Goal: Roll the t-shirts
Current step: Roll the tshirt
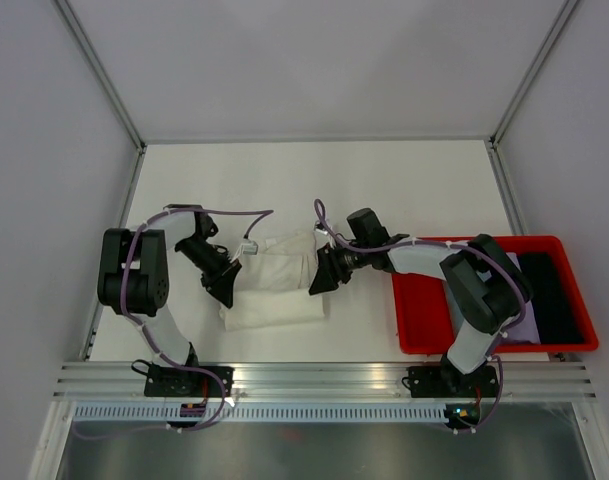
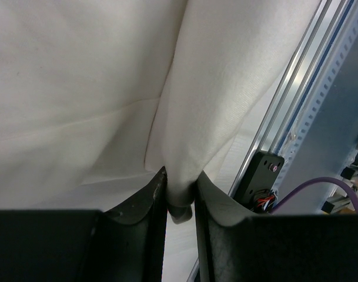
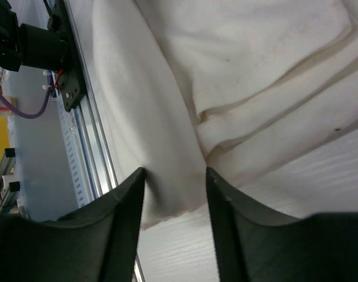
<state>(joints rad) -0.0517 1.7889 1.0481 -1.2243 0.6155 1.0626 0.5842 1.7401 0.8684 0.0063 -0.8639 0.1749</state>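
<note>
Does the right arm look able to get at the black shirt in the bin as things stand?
Probably yes: the black shirt lies uncovered in the bin, right beside that arm's base. Its claw is away at the cream shirt, open around a fold, so it would have to swing back first.

shirt (image 1: 279, 290): soft woven cloth, matt, wrinkled
bin (image 1: 421, 312): red plastic, slightly glossy
desk (image 1: 314, 185): white, smooth, matt
rail (image 1: 324, 377): bare metal, brushed sheen
</note>
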